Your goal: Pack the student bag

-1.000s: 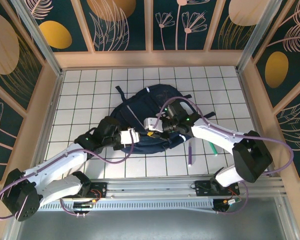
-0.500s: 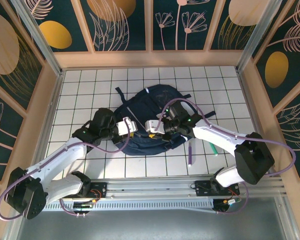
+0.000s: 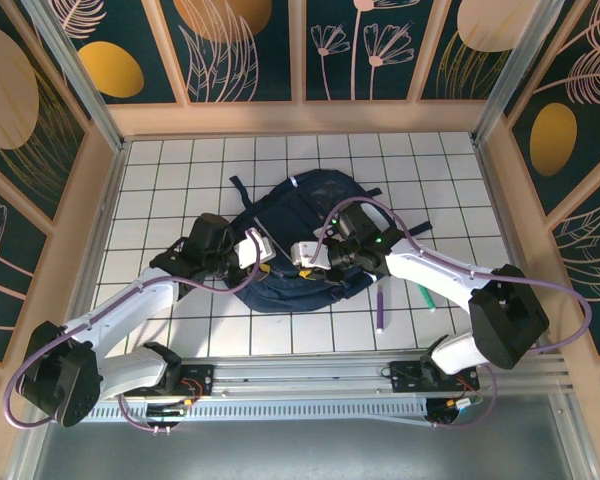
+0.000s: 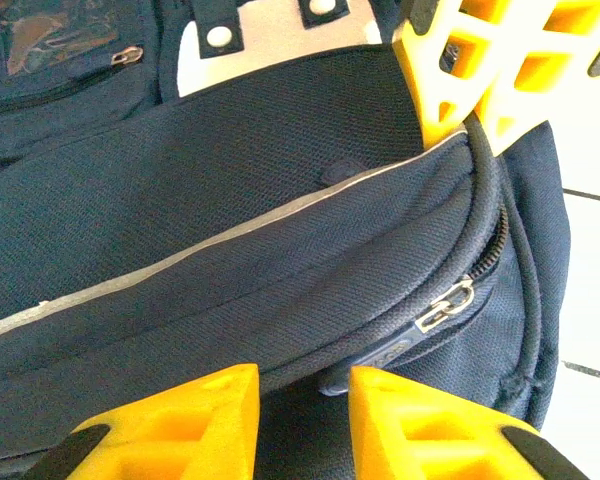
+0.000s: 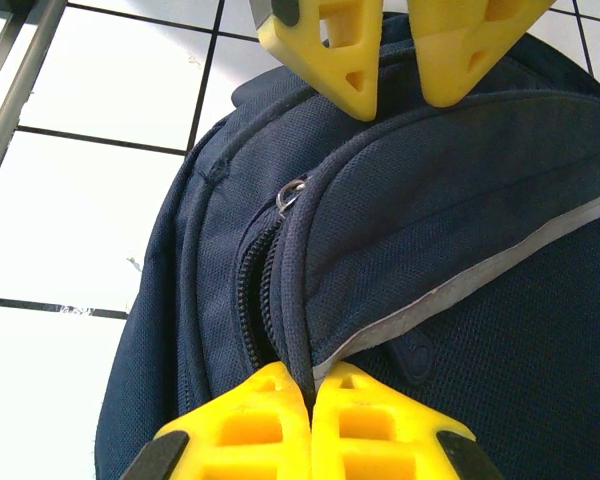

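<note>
We are looking at a white tiled table [image 3: 170, 170] with the student bag [image 3: 300, 205] lying flat mid-table: navy, with thin pale trim. The right gripper [image 5: 310, 385] is pinching a fabric fold beside the zip, fingers clenched. The left gripper [image 4: 302, 382] is sitting at the bag's edge, fingers narrowly parted — whether it is gripping, we cannot tell. The wrist views are catching a metal zip pull [image 4: 445, 303] — overhead is showing a purple pen [image 3: 382, 308] near the bag.

The student bag [image 3: 310, 200] is navy blue with thin grey trim, the table [image 3: 180, 170] white with dark gridlines.
</note>
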`<control>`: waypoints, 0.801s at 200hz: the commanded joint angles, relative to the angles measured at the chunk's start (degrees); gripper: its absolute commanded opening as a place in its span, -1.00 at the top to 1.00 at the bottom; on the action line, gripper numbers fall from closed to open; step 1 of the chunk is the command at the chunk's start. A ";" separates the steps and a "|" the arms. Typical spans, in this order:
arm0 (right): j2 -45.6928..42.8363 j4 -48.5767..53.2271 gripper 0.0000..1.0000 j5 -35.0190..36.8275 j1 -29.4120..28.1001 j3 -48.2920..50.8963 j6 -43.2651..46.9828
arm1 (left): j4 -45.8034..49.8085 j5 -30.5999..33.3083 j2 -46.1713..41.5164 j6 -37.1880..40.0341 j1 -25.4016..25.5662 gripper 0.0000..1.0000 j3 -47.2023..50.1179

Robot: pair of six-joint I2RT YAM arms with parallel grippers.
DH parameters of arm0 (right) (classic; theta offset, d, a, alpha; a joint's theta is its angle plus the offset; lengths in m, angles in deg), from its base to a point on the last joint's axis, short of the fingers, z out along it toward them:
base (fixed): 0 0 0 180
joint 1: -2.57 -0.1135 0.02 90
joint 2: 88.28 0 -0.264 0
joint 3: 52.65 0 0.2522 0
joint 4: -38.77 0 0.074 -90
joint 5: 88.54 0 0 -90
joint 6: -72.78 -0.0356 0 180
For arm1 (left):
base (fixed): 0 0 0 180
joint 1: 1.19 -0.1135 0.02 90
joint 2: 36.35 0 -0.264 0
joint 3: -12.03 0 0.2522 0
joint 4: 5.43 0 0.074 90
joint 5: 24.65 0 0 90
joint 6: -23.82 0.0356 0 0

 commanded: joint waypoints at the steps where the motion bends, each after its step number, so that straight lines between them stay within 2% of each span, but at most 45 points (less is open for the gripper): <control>1: -0.91 -0.54 1.00 -1.66 -0.25 0.01 -0.69 | 1.31 -4.27 -0.42 -0.95 -0.10 0.43 1.12; 58: -0.78 -2.24 1.00 -1.13 1.15 0.17 -3.29 | -1.11 -3.78 -6.59 -3.50 -0.07 0.32 4.84; 86: -0.58 -2.25 1.00 -2.21 1.33 0.22 -2.81 | -4.16 -2.01 -8.45 -6.41 -0.06 0.19 7.04; 115: -0.59 -2.27 1.00 -4.46 1.24 0.13 -2.33 | -6.20 -1.59 -5.52 -6.91 -0.09 0.07 5.83; 160: -1.20 -1.58 1.00 -4.58 1.11 0.26 -1.55 | -8.01 -5.15 0.10 -5.86 -0.07 0.07 3.64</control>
